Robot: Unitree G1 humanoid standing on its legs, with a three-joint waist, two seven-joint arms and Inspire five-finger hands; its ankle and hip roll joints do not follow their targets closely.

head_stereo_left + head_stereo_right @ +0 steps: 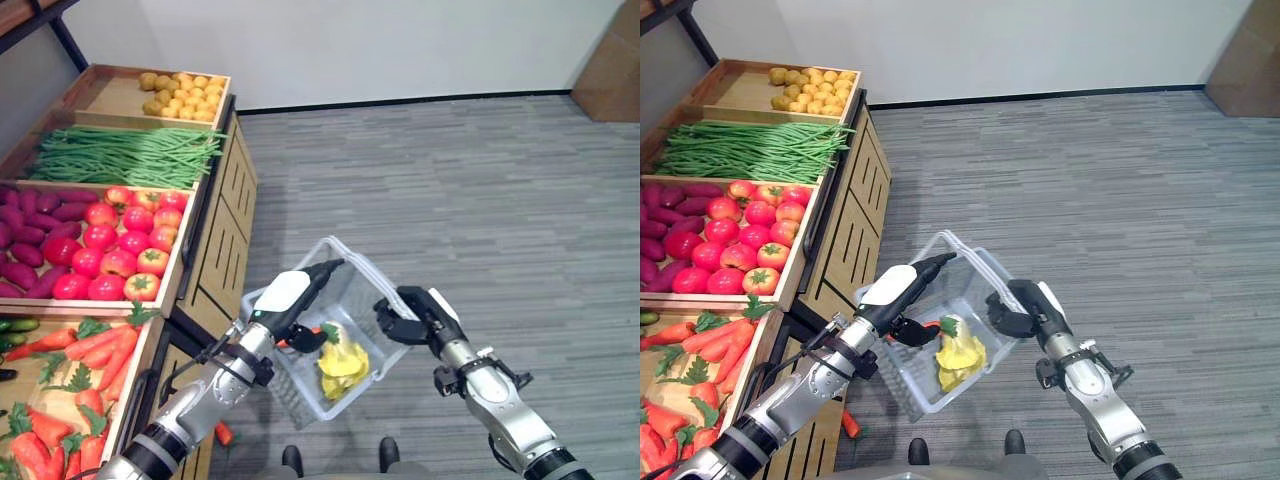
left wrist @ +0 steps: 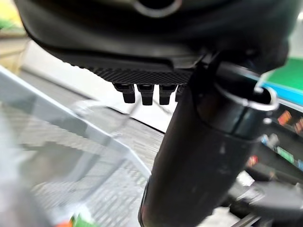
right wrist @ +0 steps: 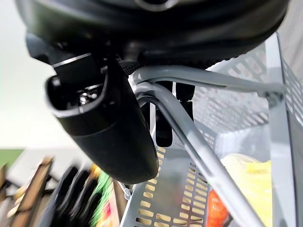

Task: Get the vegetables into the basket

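While right hand [image 1: 408,318] grips basket [image 1: 350,290] handle, open floor [image 1: 480,190] beyond

The right hand [image 1: 408,315] curls around a grey wire handle [image 3: 189,127], while the left hand [image 1: 292,318], fingers straight, reaches toward it from opposite.

Head eyes: looking down from above, both sharing the basket [image 1: 335,330] and the stand [image 1: 100,200].
Left wrist: peering close past its robot hand [image 2: 147,92].
Right wrist: peering close at the basket handle [image 3: 189,137].
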